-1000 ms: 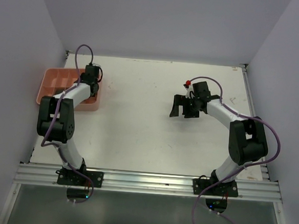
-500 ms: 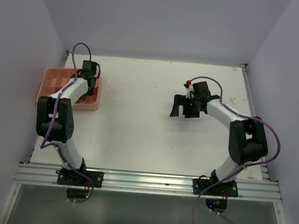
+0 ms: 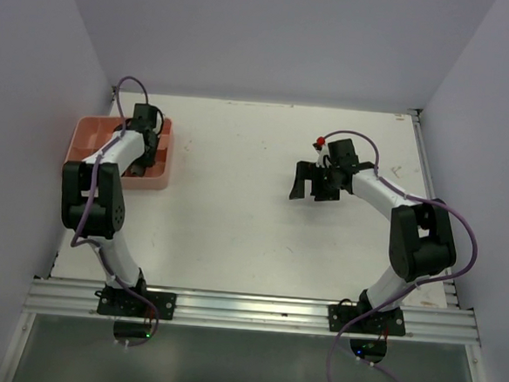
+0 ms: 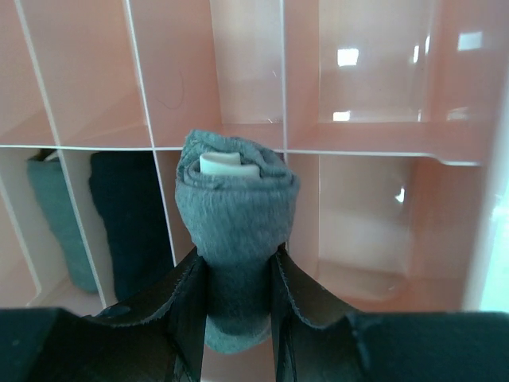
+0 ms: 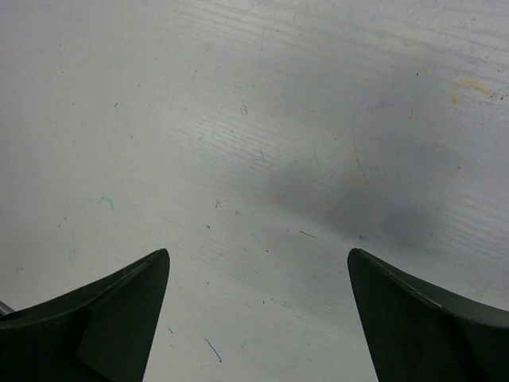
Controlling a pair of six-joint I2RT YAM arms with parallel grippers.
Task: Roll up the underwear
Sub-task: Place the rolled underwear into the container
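Note:
My left gripper [image 4: 238, 274] is shut on a rolled grey underwear [image 4: 237, 199]. It holds the roll end-up over the pink compartment tray [image 4: 374, 147], above a divider between compartments. Two more rolls stand in the compartments to the left, a dark one [image 4: 127, 215] and a grey-green one [image 4: 54, 211]. In the top view the left gripper [image 3: 143, 159] is over the tray [image 3: 88, 140] at the table's far left; the roll's grey end shows below it. My right gripper [image 3: 314, 188] is open and empty above bare table, jaws wide in its wrist view [image 5: 258, 267].
The tray's right compartments [image 4: 374, 239] hold nothing. White walls close the table on the left, back and right. A red-tipped part [image 3: 316, 143] sits on the right wrist. The white tabletop [image 3: 236, 198] lies between the arms.
My left wrist has swung left and a little farther back over the tray, carrying the roll. The right arm has not moved.

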